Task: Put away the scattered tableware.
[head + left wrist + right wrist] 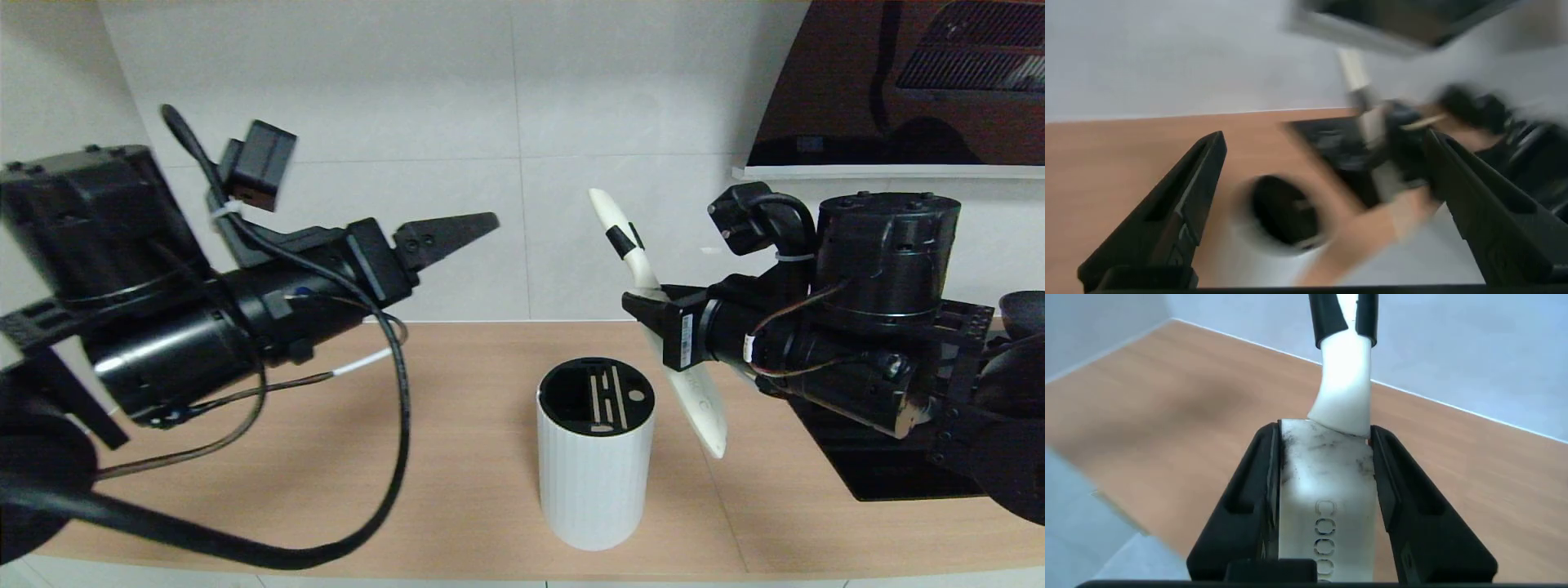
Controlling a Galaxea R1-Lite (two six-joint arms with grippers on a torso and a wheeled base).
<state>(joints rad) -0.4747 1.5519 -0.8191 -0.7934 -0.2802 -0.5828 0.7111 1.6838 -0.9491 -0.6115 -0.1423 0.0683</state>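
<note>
Evidently the white utensil (702,404) is meant for storage next. It hangs tilted, right of centre in the head view, clamped at mid-length between the fingers of the right gripper (653,314), with its lower end near the white cylindrical holder (596,474) but apart from it. The holder stands upright at lower centre on the worktop (465,367), its mouth open to receive things. The left gripper (1323,163), fingers spread and empty, is raised at the left, moving in, probably to take the utensil from the right one.
</note>
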